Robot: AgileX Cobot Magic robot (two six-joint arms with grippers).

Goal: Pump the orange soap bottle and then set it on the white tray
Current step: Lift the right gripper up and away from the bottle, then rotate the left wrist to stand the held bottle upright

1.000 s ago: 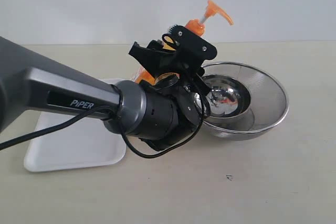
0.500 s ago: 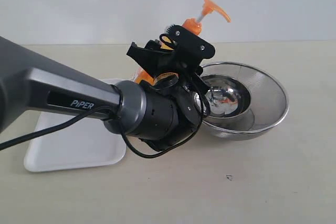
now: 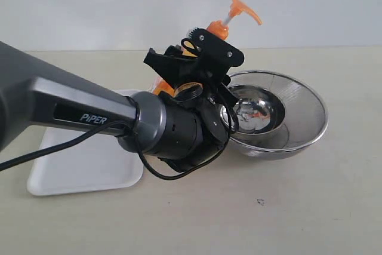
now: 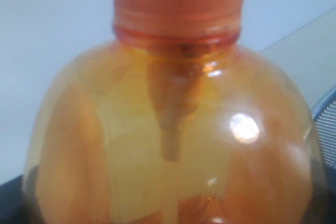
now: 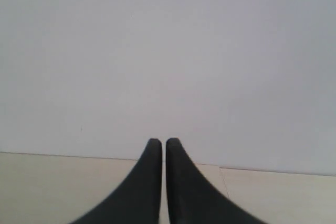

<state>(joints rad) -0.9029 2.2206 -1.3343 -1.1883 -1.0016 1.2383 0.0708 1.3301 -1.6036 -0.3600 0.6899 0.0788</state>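
The orange soap bottle (image 3: 221,28) is held up off the table, tilted, between the tray and the bowl. Its orange pump head (image 3: 243,9) sticks out above my left gripper (image 3: 194,58), which is shut on the bottle's upper body. In the left wrist view the translucent orange bottle (image 4: 173,129) fills the picture, with its ribbed collar and inner tube showing. The white tray (image 3: 77,168) lies flat on the table, left of and below the bottle. My right gripper (image 5: 164,142) is shut on nothing and faces a pale wall; the exterior view does not show it.
A round steel mesh bowl (image 3: 310,97) with a shiny bowl inside stands just right of the bottle; its rim (image 4: 328,135) shows in the left wrist view. My left arm (image 3: 71,108) crosses over the tray's far part. A wall stands behind the beige table.
The bottle and my left gripper have shifted slightly left and up since a second ago. Over the last half second only my right gripper has moved.
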